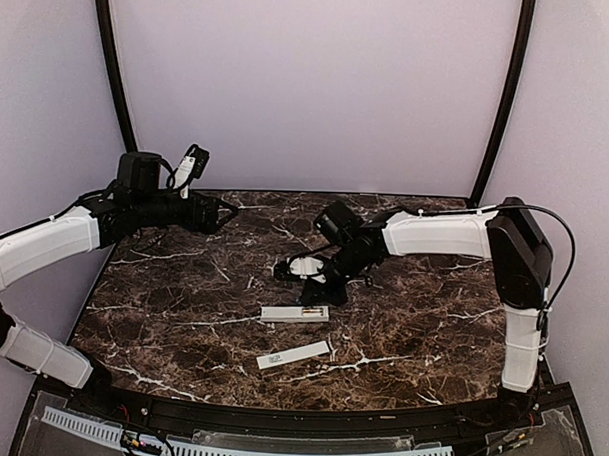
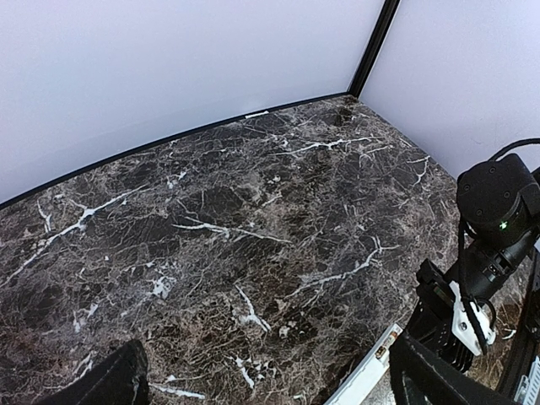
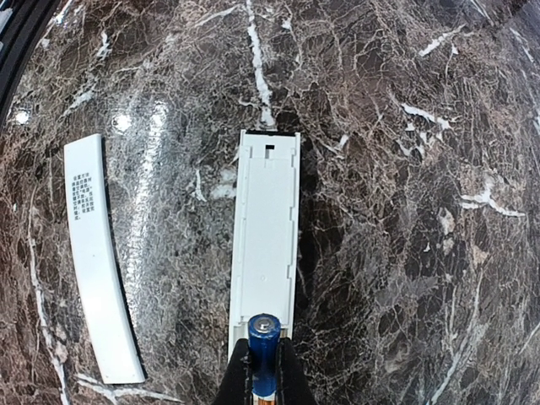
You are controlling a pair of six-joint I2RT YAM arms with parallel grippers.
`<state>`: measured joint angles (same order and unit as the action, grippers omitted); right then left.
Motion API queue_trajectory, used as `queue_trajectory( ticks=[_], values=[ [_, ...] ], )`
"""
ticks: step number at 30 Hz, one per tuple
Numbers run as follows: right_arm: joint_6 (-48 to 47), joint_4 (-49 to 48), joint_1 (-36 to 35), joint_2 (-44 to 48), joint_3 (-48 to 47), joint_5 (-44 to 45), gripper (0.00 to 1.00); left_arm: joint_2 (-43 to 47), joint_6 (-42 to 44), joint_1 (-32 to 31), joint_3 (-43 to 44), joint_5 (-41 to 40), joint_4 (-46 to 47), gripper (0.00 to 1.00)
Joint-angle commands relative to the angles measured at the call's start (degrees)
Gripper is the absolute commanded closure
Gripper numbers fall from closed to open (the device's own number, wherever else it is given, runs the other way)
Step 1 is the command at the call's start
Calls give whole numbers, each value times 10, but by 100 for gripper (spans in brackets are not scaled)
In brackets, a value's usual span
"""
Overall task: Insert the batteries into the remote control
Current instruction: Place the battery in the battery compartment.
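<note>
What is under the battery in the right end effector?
The remote, its near end beneath the battery. The battery and the right end effector cover that end in the right wrist view, but its slot can be seen in the top view.

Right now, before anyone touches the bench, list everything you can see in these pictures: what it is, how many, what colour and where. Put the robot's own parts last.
remote control: one, white, flat on the middle of the table
flat strip: one, white with a small dark label, on the table beside the remote control, not touching it
battery: one, blue, over one end of the remote control
table: one, dark brown marble with white veins
backdrop: pale lilac, behind the table
arms: two, white and black, one on each side
left tool: black, open, empty, over the far left of the table
right tool: black, shut on the battery
</note>
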<state>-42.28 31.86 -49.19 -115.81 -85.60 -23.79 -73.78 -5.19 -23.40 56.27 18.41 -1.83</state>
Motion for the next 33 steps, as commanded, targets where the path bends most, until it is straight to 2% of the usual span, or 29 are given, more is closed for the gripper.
queue_trajectory(
  ticks=[1,25,33],
  values=[
    [5,0,-4,-21,5,-3,100,-3,5,3,-2,-1,0,1],
    [-8,37,-6,-29,12,38,100,-2,6,3,-3,0,-1,1],
    [-8,46,-6,-31,9,51,88,-2,6,3,-3,0,0,1]
  ],
)
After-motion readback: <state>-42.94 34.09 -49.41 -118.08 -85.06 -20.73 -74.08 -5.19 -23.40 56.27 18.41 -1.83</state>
